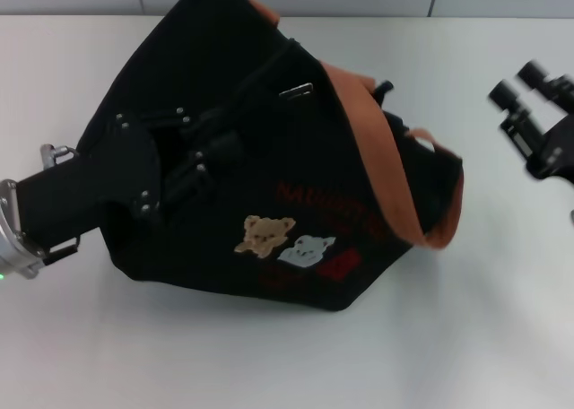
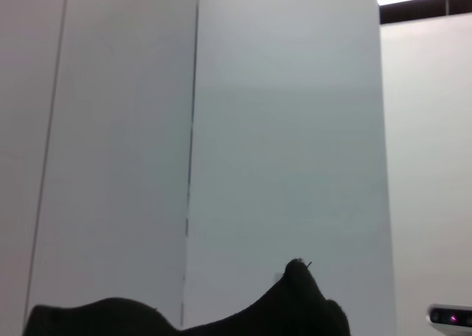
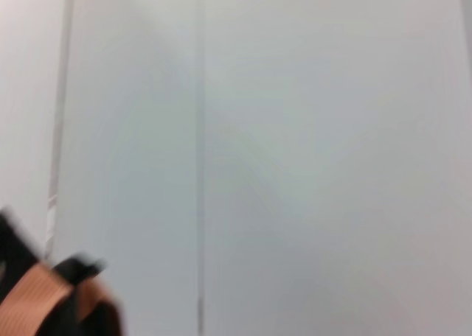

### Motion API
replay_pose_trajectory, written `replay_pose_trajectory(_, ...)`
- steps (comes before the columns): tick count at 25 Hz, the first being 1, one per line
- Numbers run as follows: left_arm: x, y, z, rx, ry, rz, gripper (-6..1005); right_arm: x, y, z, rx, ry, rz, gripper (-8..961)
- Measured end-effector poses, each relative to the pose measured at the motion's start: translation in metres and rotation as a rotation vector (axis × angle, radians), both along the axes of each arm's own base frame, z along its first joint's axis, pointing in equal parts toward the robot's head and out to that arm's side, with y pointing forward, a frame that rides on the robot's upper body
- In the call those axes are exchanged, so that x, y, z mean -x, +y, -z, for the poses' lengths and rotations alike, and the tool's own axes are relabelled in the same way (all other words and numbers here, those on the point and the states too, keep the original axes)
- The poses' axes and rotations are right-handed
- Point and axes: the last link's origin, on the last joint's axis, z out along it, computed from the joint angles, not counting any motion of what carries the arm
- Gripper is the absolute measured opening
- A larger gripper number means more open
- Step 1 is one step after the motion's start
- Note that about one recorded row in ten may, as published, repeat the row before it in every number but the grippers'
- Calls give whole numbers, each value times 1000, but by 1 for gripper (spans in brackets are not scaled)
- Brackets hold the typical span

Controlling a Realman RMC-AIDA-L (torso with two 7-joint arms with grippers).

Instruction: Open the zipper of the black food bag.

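While the black food bag [image 1: 269,158] sits tipped near the middle of the white table [image 1: 502,337], bear patch [image 1: 265,235] facing up toward the head camera, the left gripper [image 1: 193,162] is pressed against the bag's left end, apparently bracing or clamping the fabric so a pull on the zip won't drag the bag. Can't tell whether its fingers are spread or closed on cloth, black on black. The zipper [image 1: 289,64] runs along the upper edge, and its silver pull tab [image 1: 297,91] shows about midway, with the fabric past it looking parted, so judged partly open; extent unclear. One orange-brown strap [image 1: 386,171] loops across the right side, near the tab but not on it. The right gripper [image 1: 518,91] hangs well apart at the table's right, fingers spread, holding nothing, drawn back from the bag. Head view alone gives the whole layout. Left wrist view shows only a dark hump of bag fabric [image 2: 295,306] below a pale wall, no fingers. Right wrist view catches just a blurred bit of strap [image 3: 44,295] at one corner.
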Motion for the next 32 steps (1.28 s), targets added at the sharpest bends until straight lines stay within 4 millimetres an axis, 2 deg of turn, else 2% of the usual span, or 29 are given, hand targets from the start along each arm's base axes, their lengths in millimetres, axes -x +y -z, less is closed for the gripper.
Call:
replay_pose_trajectory(4,-3,4,6,-27,-44,-32,276,-3,2,-8,-21,56,32,406)
replay_pose_trajectory(10,-17,22,24,12,-55,-69,524,-11,2,-17,-65,126,98,671)
replay_pose_trajectory(13,-17,24,23,12,-66,-83,599,-15,0,-20,-66,153,121,743)
replay_pose_trajectory(17,-9,23,12,-11,-117,-137,700,-23,-6,-31,-83,185,145,840)
replay_pose_trajectory(19,-3,20,5,-2,-129,-159,750,-25,-7,-34,-66,181,137,840)
replay_pose_trajectory(20,2,16,-3,26,-123,-155,750,-25,-10,-41,7,158,99,840)
replay_pose_trajectory(21,2,16,-3,26,-123,-155,751,-25,-10,-41,7,158,99,840)
replay_pose_trajectory(23,5,6,-13,80,-80,-107,752,-21,-12,-47,133,109,35,840)
replay_pose_trajectory(24,6,0,-17,101,-56,-76,752,-18,-14,-50,211,74,-12,840)
replay_pose_trajectory(25,8,-7,-22,126,-26,-39,753,-9,-20,-54,365,7,-111,840)
replay_pose_trajectory(26,8,-7,-22,126,-26,-39,753,-9,-20,-54,365,7,-111,840)
replay_pose_trajectory(27,11,-19,-29,177,42,23,753,-5,-24,-55,433,-19,-160,840)
replay_pose_trajectory(30,12,-24,-31,215,91,46,754,13,-38,-55,673,-102,-355,840)
replay_pose_trajectory(32,13,-31,-29,301,165,70,754,16,-40,-53,709,-114,-386,839)
